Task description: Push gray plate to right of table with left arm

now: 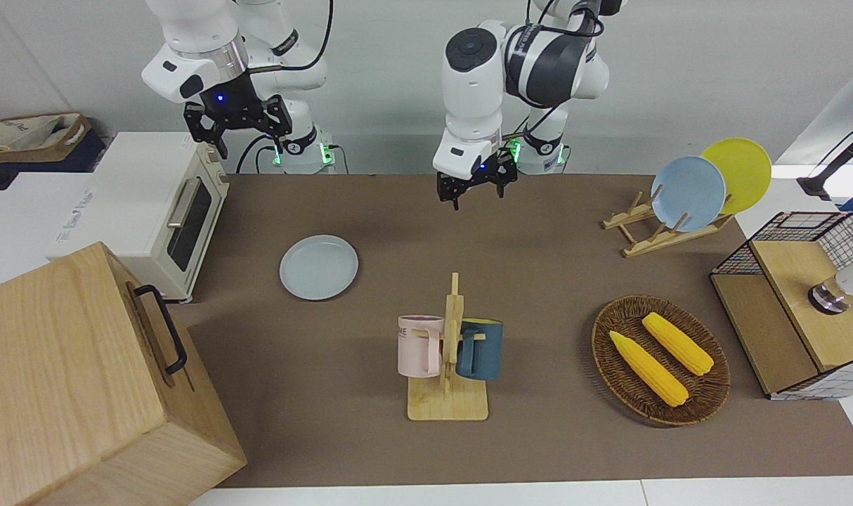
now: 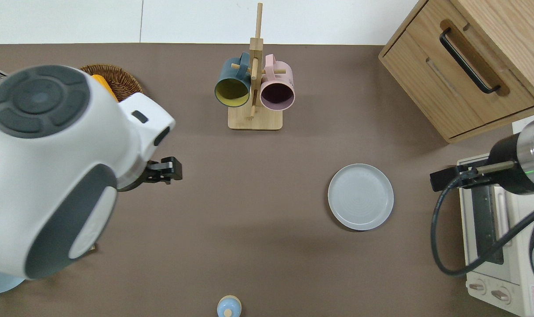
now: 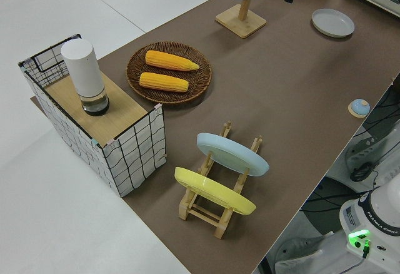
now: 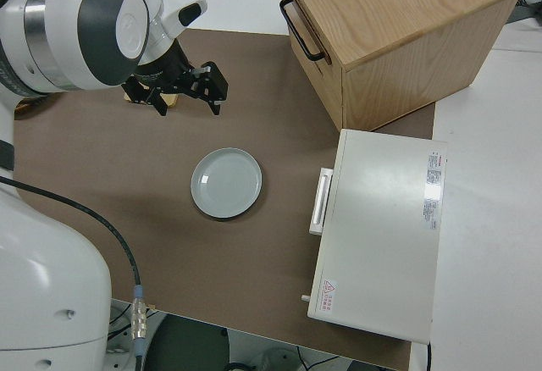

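The gray plate point(image 1: 319, 267) lies flat on the brown surface point(image 1: 539, 267) toward the right arm's end, just beside the white toaster oven point(image 1: 161, 211) and nearer to the robots than the wooden drawer cabinet point(image 1: 82, 379) at that end's corner. The left gripper point(image 1: 474, 184) hangs in the air over bare surface near the middle, well apart from the plate — its jaws stand apart and hold nothing. In the overhead view the left arm point(image 2: 51, 171) hides most of the gripper and of the corn basket point(image 2: 113, 79). The right arm is parked; its jaws point(image 1: 237, 123) look spread — nothing between them.
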Controlling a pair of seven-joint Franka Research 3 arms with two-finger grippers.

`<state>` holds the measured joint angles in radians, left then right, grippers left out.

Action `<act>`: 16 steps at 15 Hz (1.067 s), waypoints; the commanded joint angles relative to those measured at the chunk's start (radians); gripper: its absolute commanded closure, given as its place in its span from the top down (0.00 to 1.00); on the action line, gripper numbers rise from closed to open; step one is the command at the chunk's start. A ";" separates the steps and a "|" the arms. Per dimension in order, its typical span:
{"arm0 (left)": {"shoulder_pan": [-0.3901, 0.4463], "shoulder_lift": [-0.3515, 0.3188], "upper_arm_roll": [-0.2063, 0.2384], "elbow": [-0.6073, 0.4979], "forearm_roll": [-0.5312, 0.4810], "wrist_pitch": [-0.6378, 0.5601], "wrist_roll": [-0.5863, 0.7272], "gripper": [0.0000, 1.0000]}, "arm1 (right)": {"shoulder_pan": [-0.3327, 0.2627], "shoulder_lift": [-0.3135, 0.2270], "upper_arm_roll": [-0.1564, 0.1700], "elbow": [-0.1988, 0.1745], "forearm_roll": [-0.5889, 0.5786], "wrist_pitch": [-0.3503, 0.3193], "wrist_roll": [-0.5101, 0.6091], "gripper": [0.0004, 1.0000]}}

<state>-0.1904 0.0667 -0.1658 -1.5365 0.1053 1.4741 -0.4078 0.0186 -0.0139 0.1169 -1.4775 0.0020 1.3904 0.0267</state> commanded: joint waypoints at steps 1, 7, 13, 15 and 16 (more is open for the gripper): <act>0.129 -0.060 -0.009 -0.039 -0.024 -0.024 0.194 0.99 | -0.020 -0.003 0.013 0.008 0.010 -0.014 0.002 0.98; 0.354 -0.185 -0.008 -0.125 -0.107 -0.040 0.466 0.99 | -0.020 -0.003 0.015 0.008 0.010 -0.014 0.002 0.98; 0.404 -0.263 0.018 -0.263 -0.130 0.023 0.589 0.99 | -0.020 -0.003 0.015 0.008 0.010 -0.014 0.002 0.98; 0.393 -0.310 0.017 -0.333 -0.130 0.075 0.589 1.00 | -0.020 -0.003 0.013 0.008 0.010 -0.014 0.001 0.98; 0.390 -0.335 0.017 -0.374 -0.137 0.106 0.589 1.00 | -0.020 -0.003 0.015 0.008 0.010 -0.014 0.002 0.98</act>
<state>0.2045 -0.1571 -0.1486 -1.7534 -0.0085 1.4795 0.1609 0.0186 -0.0139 0.1169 -1.4775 0.0020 1.3904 0.0267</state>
